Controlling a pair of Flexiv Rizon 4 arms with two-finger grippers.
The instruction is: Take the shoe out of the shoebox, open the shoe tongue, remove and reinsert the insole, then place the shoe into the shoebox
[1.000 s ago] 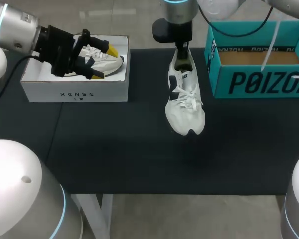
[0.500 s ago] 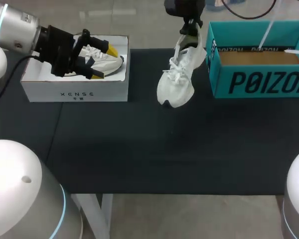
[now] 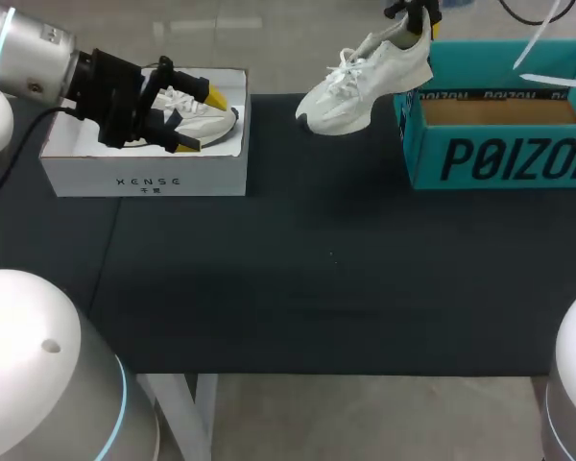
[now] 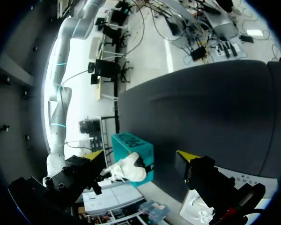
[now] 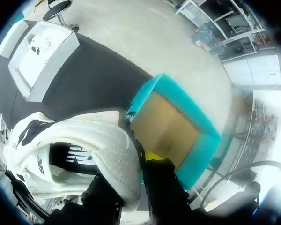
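- Over on the left, the left gripper (image 3: 204,120) hangs above an open white cardboard box (image 3: 144,178), its yellow-tipped fingers spread wide with nothing clamped between them.
- Under and between those fingers, a second white sneaker (image 3: 194,108) lies inside the white box; whether either tip touches it can't be made out.
- Out ahead of the left fingers runs the black table (image 3: 298,288).
- Now the middle: the white lace-up sneaker (image 3: 365,82) is up in the air, clear of the table, with its toe dipping down and away from the right fingers.
- The right gripper (image 3: 413,14) has it by the heel. In the right wrist view the fingers are pinched close on the heel collar of the sneaker (image 5: 84,140), one inside the shoe and one outside.
- Just beyond those fingers sits the teal cardboard shoebox (image 3: 499,158), open on top with a brown floor; the sneaker's heel is at its near corner and the rest of the shoe is outside it.
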